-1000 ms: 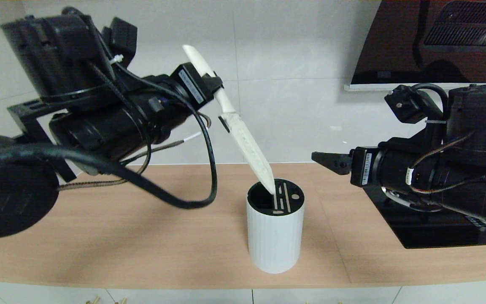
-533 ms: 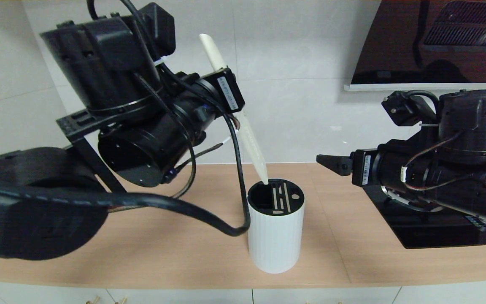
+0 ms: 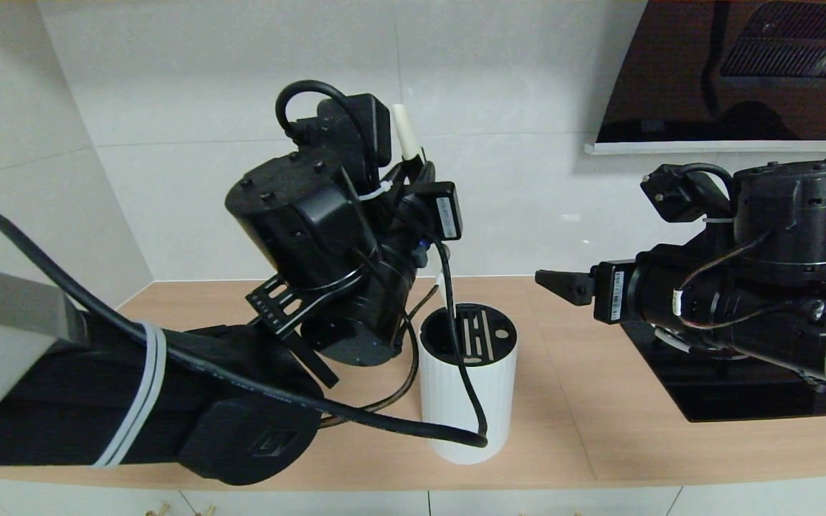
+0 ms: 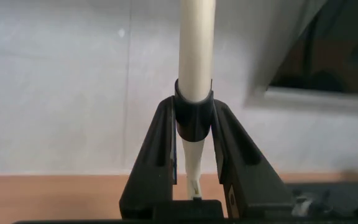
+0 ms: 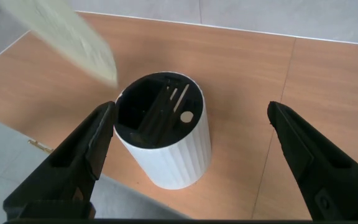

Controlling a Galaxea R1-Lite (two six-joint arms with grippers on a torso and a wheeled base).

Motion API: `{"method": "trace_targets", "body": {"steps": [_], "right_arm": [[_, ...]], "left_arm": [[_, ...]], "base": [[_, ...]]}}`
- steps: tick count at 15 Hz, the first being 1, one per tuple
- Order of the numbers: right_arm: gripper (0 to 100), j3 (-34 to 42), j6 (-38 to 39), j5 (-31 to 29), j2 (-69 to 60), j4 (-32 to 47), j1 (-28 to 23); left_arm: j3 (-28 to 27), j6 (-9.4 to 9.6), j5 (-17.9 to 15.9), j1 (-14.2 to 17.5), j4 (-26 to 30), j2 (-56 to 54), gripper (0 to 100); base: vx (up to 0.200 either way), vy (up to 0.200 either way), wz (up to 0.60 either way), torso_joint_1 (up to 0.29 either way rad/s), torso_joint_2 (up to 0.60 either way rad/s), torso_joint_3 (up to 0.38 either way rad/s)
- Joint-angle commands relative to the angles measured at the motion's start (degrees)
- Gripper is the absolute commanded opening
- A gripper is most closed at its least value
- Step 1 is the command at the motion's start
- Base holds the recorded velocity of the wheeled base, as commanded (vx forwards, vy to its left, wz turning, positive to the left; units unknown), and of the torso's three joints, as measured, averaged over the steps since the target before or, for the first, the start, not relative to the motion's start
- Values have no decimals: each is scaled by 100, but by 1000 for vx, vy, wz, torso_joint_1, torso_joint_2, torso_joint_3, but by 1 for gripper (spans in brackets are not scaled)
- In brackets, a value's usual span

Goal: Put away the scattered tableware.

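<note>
Facing a tiled wall (image 3: 528,179) beyond both grippers. Working above a wooden counter (image 3: 599,430) stretching beneath both of them. Passing under a dark hood (image 3: 743,72) hanging above the right gripper (image 3: 556,281), with a black cooktop (image 3: 728,394) lying below that arm.

Standing on the counter below the left gripper (image 3: 420,179) and ahead of the right gripper's tips: a white ribbed holder (image 3: 468,401), upright, dark top showing one open compartment and several narrow slots. Seeing the same holder (image 5: 166,149) from the right wrist, lower than the right gripper (image 5: 188,118) and framed between its two fingers.

Clamping the knife (image 3: 404,132) with the left gripper (image 4: 194,109), jaws pressing on both sides of the pale handle (image 4: 196,43) at its dark collar. Holding the knife nearly upright, handle end rising above the gripper, blade (image 5: 67,37) pointing down from it. Bringing the blade tip right to the holder's rim on the open-compartment side; not telling from these views whether tip and rim are touching.

Keeping the right gripper spread wide, fingers well apart, grasping nothing, hovering off to the holder's side and apart from it.
</note>
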Motion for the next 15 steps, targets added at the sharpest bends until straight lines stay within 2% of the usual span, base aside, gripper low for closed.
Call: {"method": "trace_targets", "body": {"steps": [1,10,11,15], "right_arm": [[100,-5,0,1,28,1,3],[100,39,0,1,36,1,20],[100,39,-9,1,45,1,20],[100,39,-9,1,63,1,29]], "left_arm": [[51,2,6,-25,-2,150,0],[166,-51,23,-52,68,510,0],[166,-112,23,-69,68,563,0],[174,-165,41,-140,59,782,0]], "base": [[0,0,0,0,0,0],[0,0,0,0,0,0],[0,0,0,0,0,0],[0,0,0,0,0,0]]}}
